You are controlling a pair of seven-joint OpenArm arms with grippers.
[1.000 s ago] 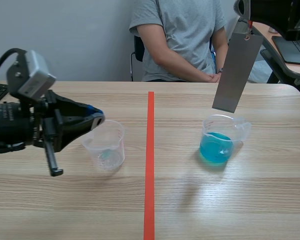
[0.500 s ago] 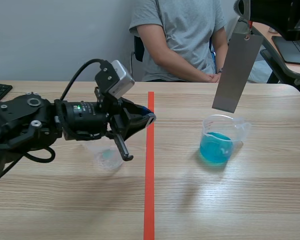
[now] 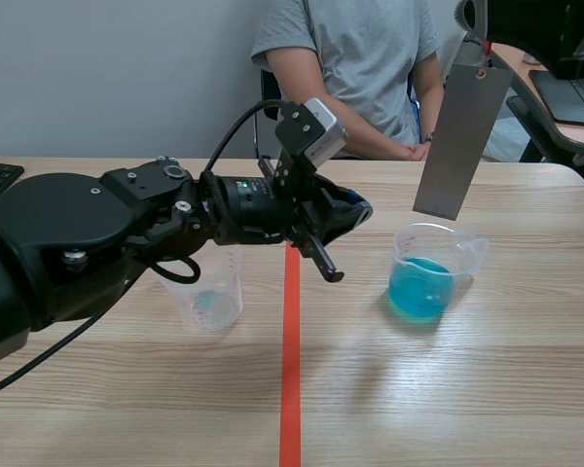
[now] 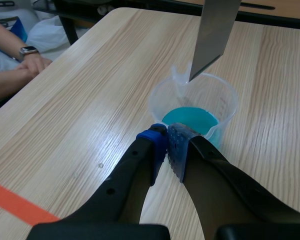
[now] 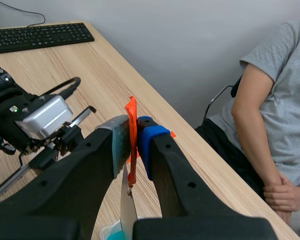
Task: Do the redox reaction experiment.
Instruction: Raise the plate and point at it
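Note:
A clear beaker of blue liquid (image 3: 423,279) stands right of the red tape line. Directly above it hangs a grey metal strip (image 3: 463,131), held at its top by an orange-red tie in my right gripper (image 3: 473,21). In the right wrist view the pads of that gripper (image 5: 132,137) are pressed on the orange-red tie above the strip (image 5: 126,206), seen edge-on. My left gripper (image 3: 356,213) reaches across the tape line, shut on nothing, just short of the blue beaker. From the left wrist, the gripper (image 4: 167,144) nearly touches the near rim of the beaker (image 4: 194,103), with the strip (image 4: 215,35) above. A second, nearly empty beaker (image 3: 210,294) sits behind my left arm.
A person (image 3: 346,68) sits across the table with hands (image 4: 32,62) resting near the far edge. A keyboard (image 5: 40,36) lies at the table's left end, and a laptop (image 3: 574,97) on a desk at the far right.
My left arm has swung right, from beside the empty beaker across the tape line to the blue beaker. The right arm and strip have not moved.

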